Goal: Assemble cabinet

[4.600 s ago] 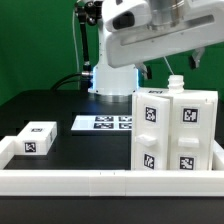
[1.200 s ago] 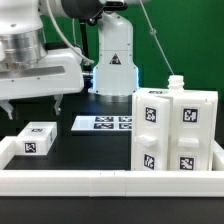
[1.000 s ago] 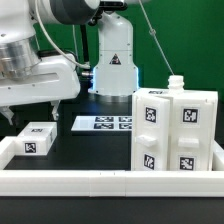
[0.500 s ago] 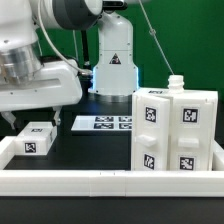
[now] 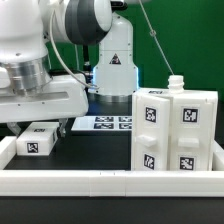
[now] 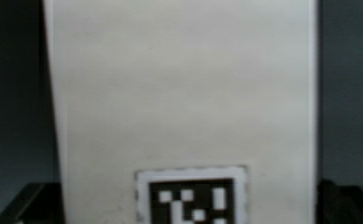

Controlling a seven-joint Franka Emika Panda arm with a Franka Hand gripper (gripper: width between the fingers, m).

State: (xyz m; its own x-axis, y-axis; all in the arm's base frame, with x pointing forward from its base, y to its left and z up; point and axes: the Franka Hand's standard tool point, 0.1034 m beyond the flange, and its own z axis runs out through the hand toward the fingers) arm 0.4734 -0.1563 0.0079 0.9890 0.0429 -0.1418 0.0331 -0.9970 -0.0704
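- The gripper (image 5: 38, 118) hung at about 9 o'clock in the exterior view, just above a small white block (image 5: 38, 140) that lay at its 6 o'clock.
- The cabinet (image 5: 175, 135) stood well apart from the gripper, at about its 3 o'clock, and nothing held it.
- The jaws stood wide open. The broad white hand hid all but the tips of the fingers in the exterior view, and the wrist view showed only dim dark shapes beside the block.
- In the wrist view the small white block (image 6: 178, 90) filled most of the picture as a plain white face, with one blurred black-and-white tag (image 6: 196, 200) near a short edge.
- The cabinet was a tall, upright white boxy body. Its near face was split into panels and carried four black-and-white square tags, two over two.
- A small white knob (image 5: 176, 82) stuck up from the cabinet's top.
- The small white block showed one tag on its near face and lay flat on the table.
- The table (image 5: 95, 150) was black, and a long low white rail (image 5: 100, 180) ran along its near edge at 6 o'clock.
- The marker board (image 5: 105, 123) lay flat near the centre, between the block and the cabinet.
- Behind stood the arm's white base (image 5: 112, 60), a green backdrop (image 5: 190, 30) and a pale grey cable (image 5: 152, 40) at about 1 o'clock.
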